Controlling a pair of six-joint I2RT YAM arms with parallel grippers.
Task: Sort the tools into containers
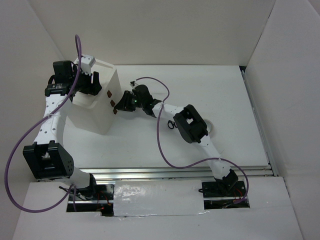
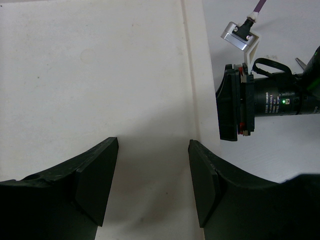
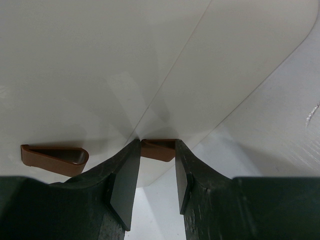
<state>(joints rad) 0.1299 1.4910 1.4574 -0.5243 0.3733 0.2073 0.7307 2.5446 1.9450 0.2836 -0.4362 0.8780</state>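
Cabinet [image 1: 97, 110] sits at ten o'clock on the bench [image 1: 225, 100]. Your right claw [image 3: 156, 150] straddles a drawer handle [image 3: 161, 149]; whether it pinches, you cannot tell. Left claw [image 2: 152, 165] is spread, empty. Likely light, slick plastic: pull the handle squarely.

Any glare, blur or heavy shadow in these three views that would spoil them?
Top external: even light, only glare on the glossy strip near the bottom edge. Left wrist: sharp, soft shadow on the white cabinet between the fingers. Right wrist: fingers dark and slightly soft, brown handle clear.
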